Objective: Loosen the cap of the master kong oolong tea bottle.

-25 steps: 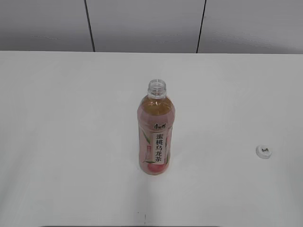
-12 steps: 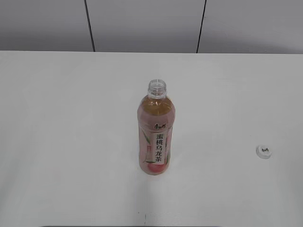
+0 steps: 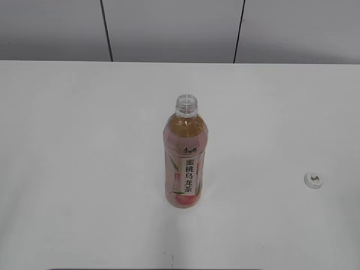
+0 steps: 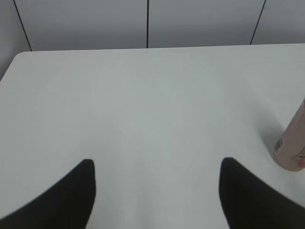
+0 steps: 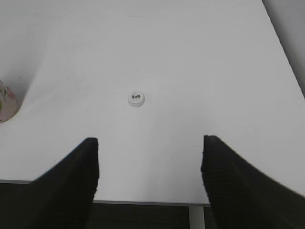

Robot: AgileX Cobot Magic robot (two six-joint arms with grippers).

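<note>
white table [image 3: 79, 169] | bottle [image 3: 185, 160] upright | cap [image 3: 314, 179] apart, right

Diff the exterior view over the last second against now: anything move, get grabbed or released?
Nothing visibly changed. The master kong oolong tea bottle stands upright and uncapped mid-table, and the cap lies apart on the table to its right. No arm enters the exterior view in any frame.
</note>
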